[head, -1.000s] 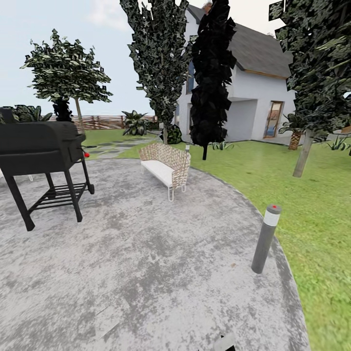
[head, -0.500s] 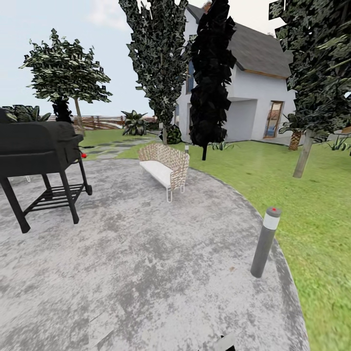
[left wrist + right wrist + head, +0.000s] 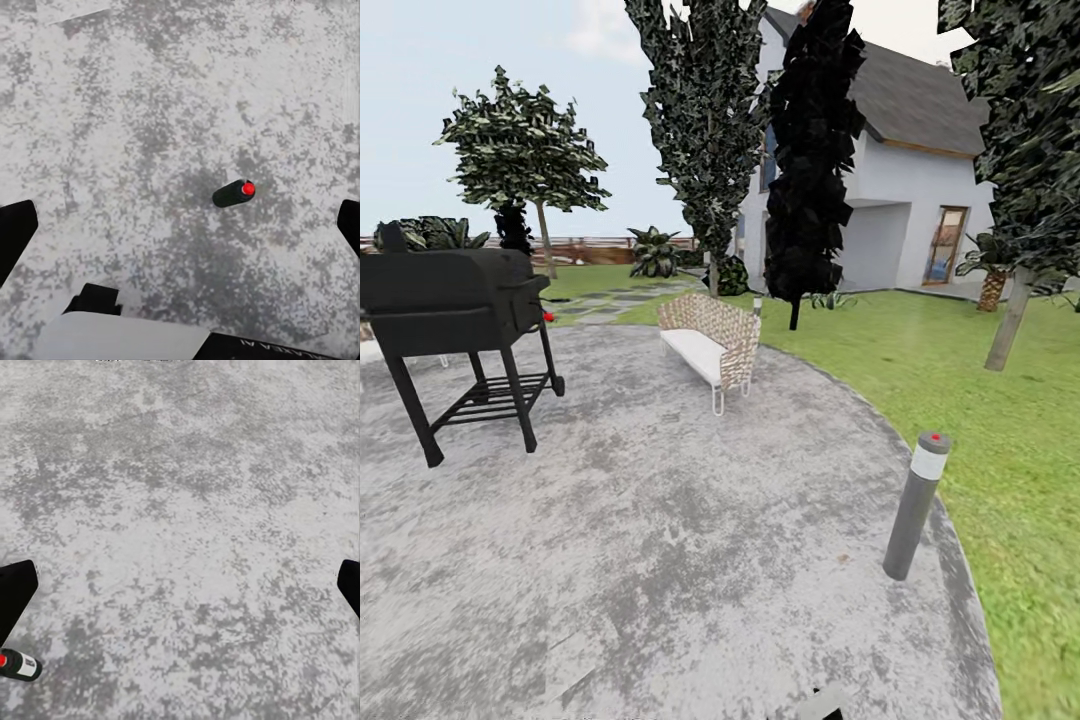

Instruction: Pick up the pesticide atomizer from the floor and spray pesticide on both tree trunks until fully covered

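Both claws, the left claw and right claw, hung spread wide and empty above the grey paving; the pesticide atomizer lay beneath the left.

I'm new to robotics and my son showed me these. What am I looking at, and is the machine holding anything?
A wheeled two-armed robot in a simulated garden. The big picture is from its head: a paved patio with a black grill, a wicker bench and a post light. The other two look down from each wrist. The left pincer and right pincer are open, holding nothing. On the paving lies a small dark bottle with a red dot, apparently the pesticide atomizer.
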### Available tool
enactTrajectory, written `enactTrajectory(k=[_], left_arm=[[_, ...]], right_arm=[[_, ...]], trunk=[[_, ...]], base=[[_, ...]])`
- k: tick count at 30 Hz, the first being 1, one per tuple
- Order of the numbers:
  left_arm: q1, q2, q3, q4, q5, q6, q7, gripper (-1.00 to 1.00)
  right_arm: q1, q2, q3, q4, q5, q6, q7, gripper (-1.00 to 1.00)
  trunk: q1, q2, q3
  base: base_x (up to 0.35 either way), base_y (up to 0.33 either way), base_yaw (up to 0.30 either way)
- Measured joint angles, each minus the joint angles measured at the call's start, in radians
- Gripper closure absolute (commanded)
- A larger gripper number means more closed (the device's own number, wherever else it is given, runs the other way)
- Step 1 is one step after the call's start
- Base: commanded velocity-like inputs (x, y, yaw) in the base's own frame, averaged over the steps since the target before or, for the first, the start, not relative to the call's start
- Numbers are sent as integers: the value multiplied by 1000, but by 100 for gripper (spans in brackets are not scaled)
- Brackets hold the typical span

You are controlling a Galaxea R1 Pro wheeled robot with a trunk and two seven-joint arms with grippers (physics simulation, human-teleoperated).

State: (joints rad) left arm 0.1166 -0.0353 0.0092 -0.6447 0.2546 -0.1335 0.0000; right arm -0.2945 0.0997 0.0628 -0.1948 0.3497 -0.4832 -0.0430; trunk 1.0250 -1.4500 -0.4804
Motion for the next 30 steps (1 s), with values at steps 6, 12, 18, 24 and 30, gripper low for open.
enactTrajectory(k=[6,12,18,24,30], left_arm=[[0,0,0,0,0,0,0,-100],[0,0,0,0,0,0,0,-100],[0,0,0,0,0,0,0,-100],[0,0,0,0,0,0,0,-100],[28,3,10,2,5,6,-8,-100]], right_arm=[[0,0,0,0,0,0,0,-100],[0,0,0,0,0,0,0,-100],[0,0,0,0,0,0,0,-100],[0,0,0,0,0,0,0,-100],[18,6,2,0,1,3,-2,-100]], trunk=[[0,0,0],[0,0,0],[0,0,0],[0,0,0],[0,0,0]], base=[[0,-4,291],[0,-50,193],[0,-247,29],[0,-262,3],[0,0,0]])
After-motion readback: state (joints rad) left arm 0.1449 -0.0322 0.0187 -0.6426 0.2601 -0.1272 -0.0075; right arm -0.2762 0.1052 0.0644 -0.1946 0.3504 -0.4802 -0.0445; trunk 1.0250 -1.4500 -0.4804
